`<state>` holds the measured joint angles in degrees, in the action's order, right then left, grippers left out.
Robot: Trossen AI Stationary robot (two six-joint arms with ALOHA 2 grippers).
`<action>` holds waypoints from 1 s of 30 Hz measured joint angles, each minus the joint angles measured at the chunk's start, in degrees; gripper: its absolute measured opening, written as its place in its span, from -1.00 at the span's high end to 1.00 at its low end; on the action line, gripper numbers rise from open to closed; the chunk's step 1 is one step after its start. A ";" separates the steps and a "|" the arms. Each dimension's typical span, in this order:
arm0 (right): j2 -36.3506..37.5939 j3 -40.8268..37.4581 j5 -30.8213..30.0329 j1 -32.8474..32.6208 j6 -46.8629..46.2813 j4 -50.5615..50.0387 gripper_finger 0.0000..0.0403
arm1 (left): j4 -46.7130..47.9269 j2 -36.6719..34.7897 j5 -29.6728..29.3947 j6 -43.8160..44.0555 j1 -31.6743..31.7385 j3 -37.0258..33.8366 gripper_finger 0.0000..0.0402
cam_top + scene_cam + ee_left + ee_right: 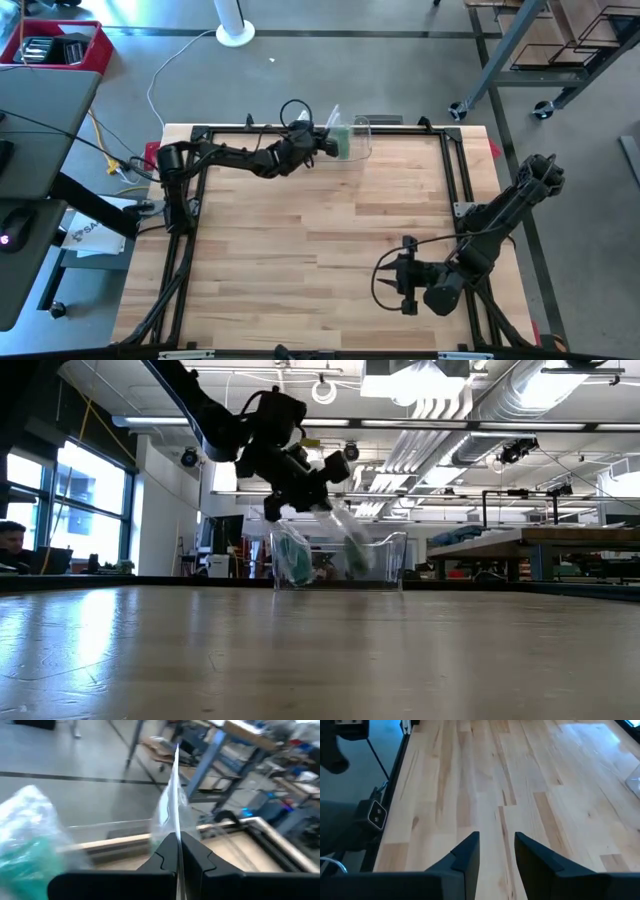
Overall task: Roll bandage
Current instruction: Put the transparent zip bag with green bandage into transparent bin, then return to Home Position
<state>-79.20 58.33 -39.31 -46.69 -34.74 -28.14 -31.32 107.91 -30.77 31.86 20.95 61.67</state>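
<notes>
At the table's far edge stands a clear plastic bin (385, 565). My left gripper (326, 141) is at its rim, shut on a clear plastic packet (172, 805) that slants down into the bin (362, 128). Green bandage material in clear wrapping (27, 837) sits beside the gripper; it also shows green inside the bin (292, 558). More green (355, 550) shows at the held packet's lower end. My right gripper (405, 276) hovers open over the near right of the table, nothing between its fingers (470, 852). My left gripper pinches the clear packet's thin film (178, 837) between its two shut fingers, which come nearly level from the table's left. The film runs edge-on forward past the fingertips. In the low view the packet slants down from the fingers into the bin (340, 530).
A black frame (455, 160) runs round the wooden tabletop (300, 250). Cables lie at the far left corner (130, 160). The middle and near left of the tabletop are bare wood. Benches and shelving stand in the room beyond.
</notes>
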 joint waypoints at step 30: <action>15.25 -11.11 18.57 9.06 3.57 -9.79 0.63 | 72.05 -49.78 1.82 -12.53 -2.92 0.04 0.71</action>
<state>-63.94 47.22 -20.74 -37.63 -31.16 -37.93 40.73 58.13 -28.95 19.34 18.03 61.71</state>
